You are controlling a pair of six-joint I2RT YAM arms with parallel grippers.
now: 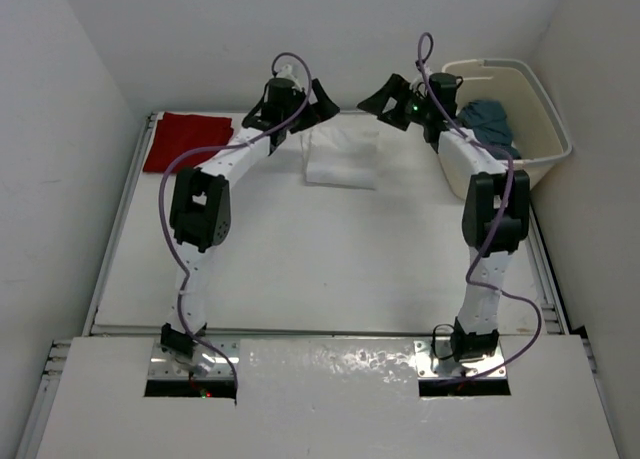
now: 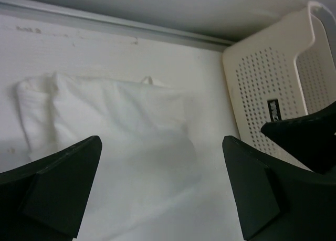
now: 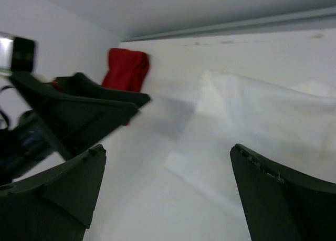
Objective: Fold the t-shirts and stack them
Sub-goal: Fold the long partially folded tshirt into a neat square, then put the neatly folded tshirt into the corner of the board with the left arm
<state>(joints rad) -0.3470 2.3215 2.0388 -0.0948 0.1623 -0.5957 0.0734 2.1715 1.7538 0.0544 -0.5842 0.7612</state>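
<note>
Evidently both arms reached toward the far middle of the bench, where the white shirt lay folded into a rough rectangle. The left arm held its left jaws spread wide over the shirt's far left corner, pinching nothing. In the left wrist view the white shirt showed between the two dark tips, with its left edge doubled over in a soft ridge. The right arm held its right jaws spread as well, empty, over the shirt's far right corner. The two sets of jaws faced each other, near but apart. Neither touched the cloth.

The red shirt lay folded flat at the far left corner of the bench, well apart from the white one. The right wrist view showed it beyond the left jaws. The teal shirt sat crumpled inside the basket at the far right, just beside the right arm.
</note>
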